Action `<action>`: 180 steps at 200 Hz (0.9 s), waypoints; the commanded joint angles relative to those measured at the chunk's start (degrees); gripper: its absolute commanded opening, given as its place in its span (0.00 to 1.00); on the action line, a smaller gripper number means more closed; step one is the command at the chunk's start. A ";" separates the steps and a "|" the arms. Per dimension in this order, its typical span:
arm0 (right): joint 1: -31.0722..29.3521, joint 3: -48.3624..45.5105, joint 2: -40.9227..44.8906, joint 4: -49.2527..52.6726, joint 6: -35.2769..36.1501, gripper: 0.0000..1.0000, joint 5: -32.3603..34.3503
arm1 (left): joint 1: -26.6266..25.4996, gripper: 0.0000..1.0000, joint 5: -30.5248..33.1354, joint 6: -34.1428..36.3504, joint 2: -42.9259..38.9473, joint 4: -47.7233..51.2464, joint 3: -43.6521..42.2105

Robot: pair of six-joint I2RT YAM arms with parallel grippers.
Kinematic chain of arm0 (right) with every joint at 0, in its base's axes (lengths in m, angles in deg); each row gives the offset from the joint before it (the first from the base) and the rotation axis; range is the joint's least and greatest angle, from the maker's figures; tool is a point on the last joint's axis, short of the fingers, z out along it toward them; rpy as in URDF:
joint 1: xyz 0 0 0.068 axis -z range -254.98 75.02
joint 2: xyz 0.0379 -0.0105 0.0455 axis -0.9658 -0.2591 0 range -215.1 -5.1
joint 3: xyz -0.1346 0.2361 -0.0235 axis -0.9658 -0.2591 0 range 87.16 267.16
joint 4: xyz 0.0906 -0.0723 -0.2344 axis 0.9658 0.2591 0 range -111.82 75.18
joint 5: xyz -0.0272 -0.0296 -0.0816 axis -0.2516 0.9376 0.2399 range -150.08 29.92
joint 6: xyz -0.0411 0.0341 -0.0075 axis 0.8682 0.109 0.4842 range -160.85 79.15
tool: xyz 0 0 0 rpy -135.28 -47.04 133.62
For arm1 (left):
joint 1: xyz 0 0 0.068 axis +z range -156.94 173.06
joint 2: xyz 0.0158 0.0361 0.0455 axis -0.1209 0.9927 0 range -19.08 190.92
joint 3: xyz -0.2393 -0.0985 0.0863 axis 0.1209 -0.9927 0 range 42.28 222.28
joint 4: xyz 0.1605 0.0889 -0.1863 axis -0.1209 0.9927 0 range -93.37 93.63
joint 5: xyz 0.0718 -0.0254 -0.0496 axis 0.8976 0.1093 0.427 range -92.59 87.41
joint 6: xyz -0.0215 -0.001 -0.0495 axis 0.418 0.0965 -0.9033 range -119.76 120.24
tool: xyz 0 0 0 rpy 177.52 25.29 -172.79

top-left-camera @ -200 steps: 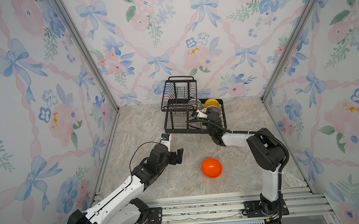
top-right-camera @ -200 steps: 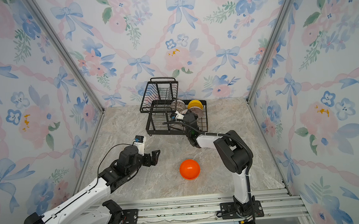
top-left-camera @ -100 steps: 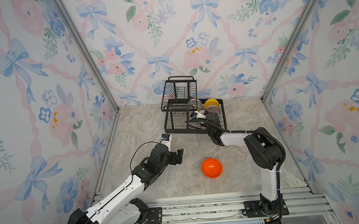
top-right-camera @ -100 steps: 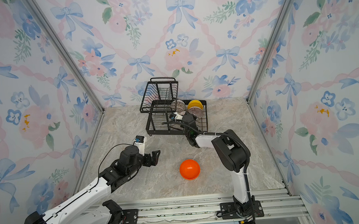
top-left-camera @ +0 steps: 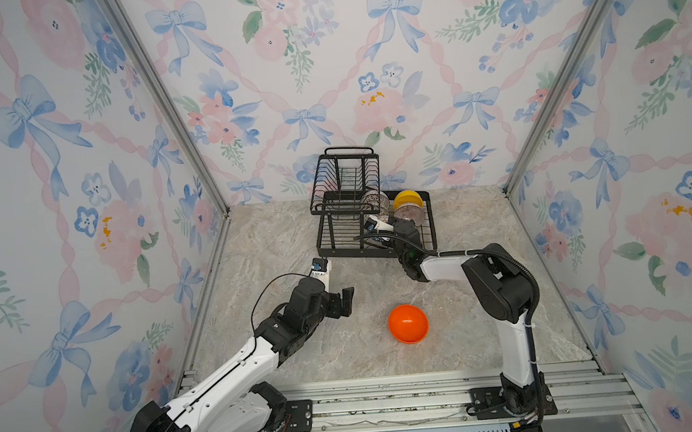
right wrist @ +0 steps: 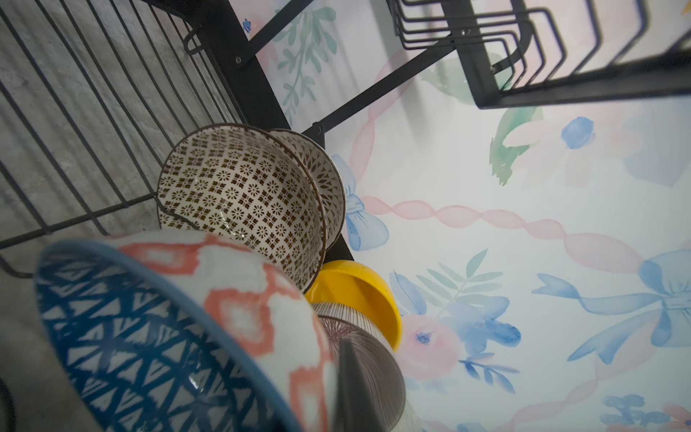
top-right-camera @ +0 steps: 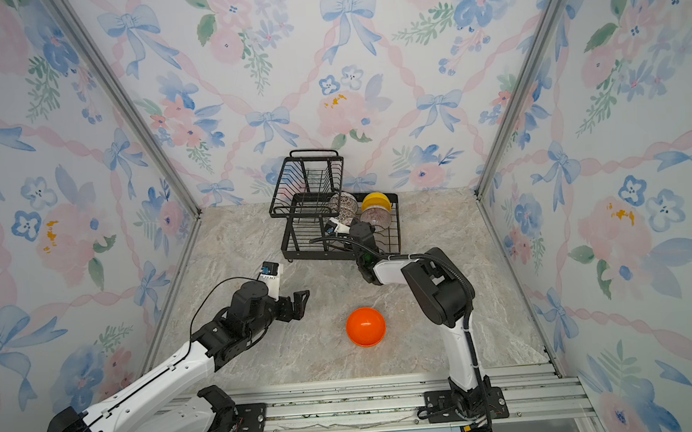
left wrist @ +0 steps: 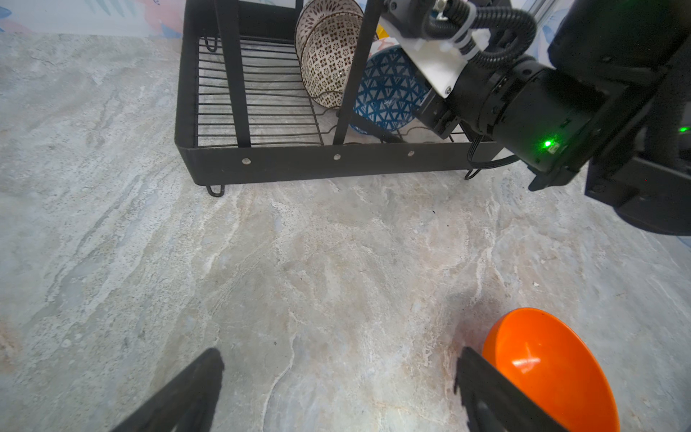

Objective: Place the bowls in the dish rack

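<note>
While the right gripper [left wrist: 433, 112] reaches into the dish rack [top-left-camera: 338, 242] at the tabletop's [top-left-camera: 276, 251] 12 o'clock in both top views, its jaws stand nearly together, pinching the rim of the blue bowl [left wrist: 389, 93]. The right wrist view shows one dark finger [right wrist: 351, 374] pressed on that bowl's outer wall, which carries coral diamonds; the other finger is hidden. The blue bowl stands on edge in the flat tray, toward the tray's 6 o'clock side.

At the blue bowl's 11 o'clock, two white patterned bowls [right wrist: 243, 202] lean on edge, nested one behind the other. The yellow bowl [top-left-camera: 406, 199] sits in the tray's 1 o'clock corner, with the ribbed bowl [top-left-camera: 409, 214] touching it at its 6 o'clock. The raised basket tier [top-left-camera: 346, 179] with its loop handle stands over the rack's 11 o'clock part.

The orange bowl [top-left-camera: 408, 323] lies alone on the tabletop, mouth up and slightly tilted, at the rack's 6 o'clock and well apart from it. The left gripper [top-left-camera: 338, 303] hovers at the orange bowl's 9 o'clock, near it but not touching, fingers spread wide and holding nothing.
</note>
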 commanded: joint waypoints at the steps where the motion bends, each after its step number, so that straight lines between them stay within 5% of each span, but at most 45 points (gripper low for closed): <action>1: -0.22 2.85 -1.22 -5.95 -1.93 0.00 -2.02 | 0.45 0.98 -0.89 -0.41 0.57 0.62 0.59; 180: 1.23 7.22 -6.63 -8.41 -5.87 0.00 -4.11 | 0.45 0.98 -0.35 -0.88 -0.27 0.92 -0.07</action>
